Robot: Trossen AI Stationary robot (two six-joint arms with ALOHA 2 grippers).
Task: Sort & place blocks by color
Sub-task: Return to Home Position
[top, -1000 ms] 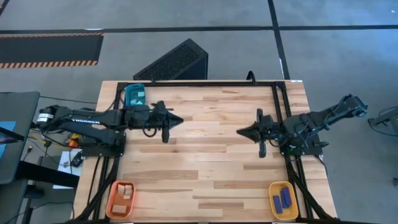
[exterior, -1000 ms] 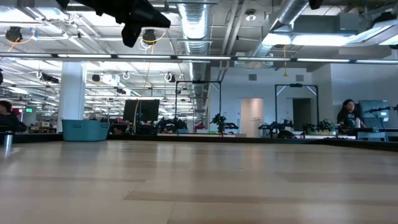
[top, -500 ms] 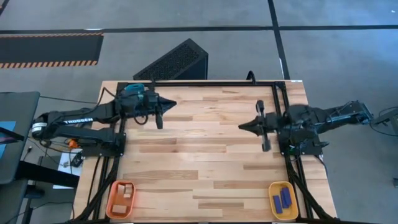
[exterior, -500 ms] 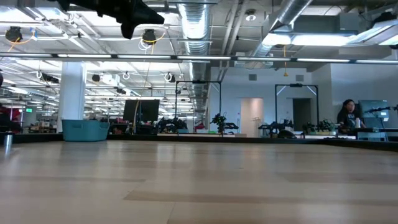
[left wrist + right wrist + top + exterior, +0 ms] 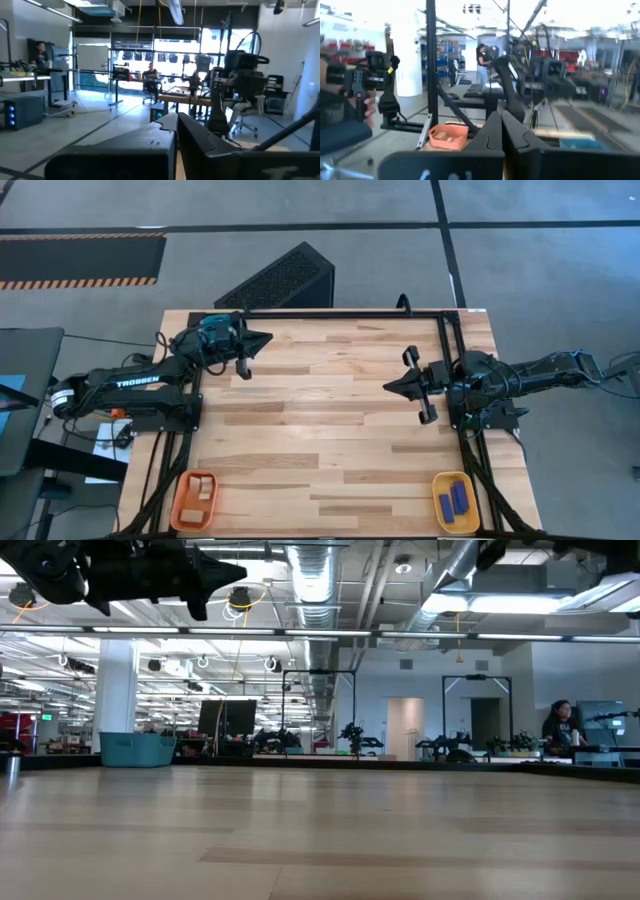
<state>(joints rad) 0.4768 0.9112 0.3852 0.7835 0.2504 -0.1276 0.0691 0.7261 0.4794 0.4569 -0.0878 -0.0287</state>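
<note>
Pale wood blocks [image 5: 200, 488] lie in the orange tray [image 5: 183, 510] at the near left corner. Dark blue bars [image 5: 452, 500] lie in the yellow tray [image 5: 470, 515] at the near right. A teal tray [image 5: 214, 328] sits at the far left corner, mostly hidden under my left arm. My left gripper [image 5: 266, 337] is shut and hovers high beside that tray, pointing toward the table's right; its shut fingers [image 5: 176, 122] hold nothing. My right gripper [image 5: 388, 387] is shut and hovers at the right side, pointing left, with nothing between its fingers [image 5: 501, 120].
A black frame rail [image 5: 340, 313] runs along the far edge and down the right side. The wooden tabletop [image 5: 320, 440] lies bare between the arms. In the low view, the teal tray [image 5: 137, 748] stands at the far left and people sit in the room beyond.
My left gripper has swung toward the far edge and the teal tray, tipping up to about level. My right gripper has stayed near its place while its arm straightened out toward the right, and it too has tipped up to about level. Both have stayed shut.
</note>
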